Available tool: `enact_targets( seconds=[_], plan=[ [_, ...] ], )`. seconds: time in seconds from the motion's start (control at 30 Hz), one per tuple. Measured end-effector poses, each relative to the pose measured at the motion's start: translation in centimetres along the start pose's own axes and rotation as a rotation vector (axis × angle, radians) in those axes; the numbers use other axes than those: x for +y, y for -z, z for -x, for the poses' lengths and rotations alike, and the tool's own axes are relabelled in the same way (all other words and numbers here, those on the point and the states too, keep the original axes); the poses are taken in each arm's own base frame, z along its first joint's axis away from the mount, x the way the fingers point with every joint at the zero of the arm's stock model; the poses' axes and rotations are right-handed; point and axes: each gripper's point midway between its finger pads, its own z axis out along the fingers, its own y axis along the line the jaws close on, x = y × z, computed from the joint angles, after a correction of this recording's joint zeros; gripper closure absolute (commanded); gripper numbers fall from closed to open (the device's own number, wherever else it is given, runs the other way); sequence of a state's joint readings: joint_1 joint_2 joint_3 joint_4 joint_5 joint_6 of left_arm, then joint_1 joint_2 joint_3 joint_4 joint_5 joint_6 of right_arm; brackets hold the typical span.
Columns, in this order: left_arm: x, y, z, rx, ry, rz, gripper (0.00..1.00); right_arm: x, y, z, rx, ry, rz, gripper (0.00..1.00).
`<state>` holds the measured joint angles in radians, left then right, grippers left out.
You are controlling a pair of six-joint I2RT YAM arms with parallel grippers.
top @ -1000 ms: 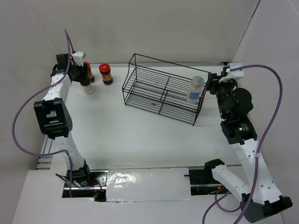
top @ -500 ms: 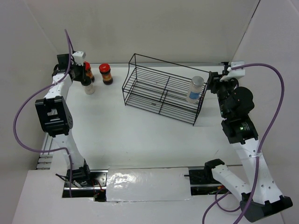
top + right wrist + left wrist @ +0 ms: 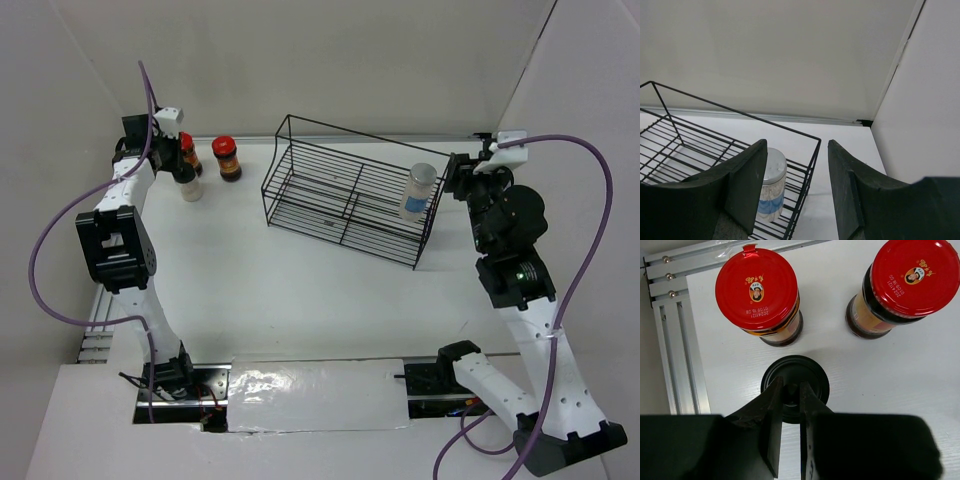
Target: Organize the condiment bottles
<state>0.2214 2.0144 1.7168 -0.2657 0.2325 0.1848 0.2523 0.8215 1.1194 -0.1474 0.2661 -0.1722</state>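
**Three bottles left at the far left corner, one standing in the rack**

Nearest the arm bases, the table (image 3: 300, 290) is bare white surface, so there is open room for carrying across its middle. Further in, the black wire rack (image 3: 320, 205) sits slightly skewed, its long axis running from left-far to right-near. The whitish bottle (image 3: 417, 192) stands upright inside its right end. The right gripper (image 3: 797, 150) hangs just off that end with its jaws parted and nothing between them, the bottle below and ahead of it.

At the far left corner, the left gripper (image 3: 791, 390) points down at a slant, clenched on the raised centre of the black cap (image 3: 815, 377) of the black-capped bottle (image 3: 189, 188), which stands upright on the table. Its long axis is vertical, at an angle to the fingers.

Just behind it stand the two red-lidded jars (image 3: 756, 288) (image 3: 915, 275), apart from each other and from the held bottle, though close. The table's left edge rail runs right beside the nearer-left jar.

The move ahead turns on one relation: the rack lies to the right of the held bottle, and the left arm is by far the nearer one. A straight lift looks needed first, to clear the jars and then the rack's top wire. The rack's left and middle sections are unoccupied.
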Motion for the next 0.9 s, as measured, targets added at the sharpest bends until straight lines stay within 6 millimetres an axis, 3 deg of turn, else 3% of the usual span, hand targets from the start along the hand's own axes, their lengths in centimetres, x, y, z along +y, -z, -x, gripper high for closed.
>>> enact_targets(
  seconds=[0.23, 0.37, 0.53, 0.7, 0.9],
  plan=[
    [-0.1, 0.0, 0.0, -0.004, -0.028, -0.013, 1.00, -0.3, 0.3, 0.3, -0.008, -0.006, -0.011, 0.42],
    [-1.7, 1.7, 0.0, 0.015, -0.070, -0.101, 1.00, -0.3, 0.4, 0.4, -0.010, -0.013, -0.010, 0.42],
    [-4.3, 7.1, 2.3, -0.008, -0.112, -0.202, 1.00, -0.1, 0.4, 0.2, -0.011, -0.021, -0.005, 0.42],
    [-6.8, 13.8, 8.3, -0.144, -0.206, -0.256, 1.00, 0.3, 0.3, -0.9, 0.008, -0.016, 0.012, 0.42],
    [-12.1, 21.3, 14.5, -0.312, -0.309, -0.368, 1.00, 0.8, 0.1, -2.1, 0.029, -0.017, 0.033, 0.42]
  ],
)
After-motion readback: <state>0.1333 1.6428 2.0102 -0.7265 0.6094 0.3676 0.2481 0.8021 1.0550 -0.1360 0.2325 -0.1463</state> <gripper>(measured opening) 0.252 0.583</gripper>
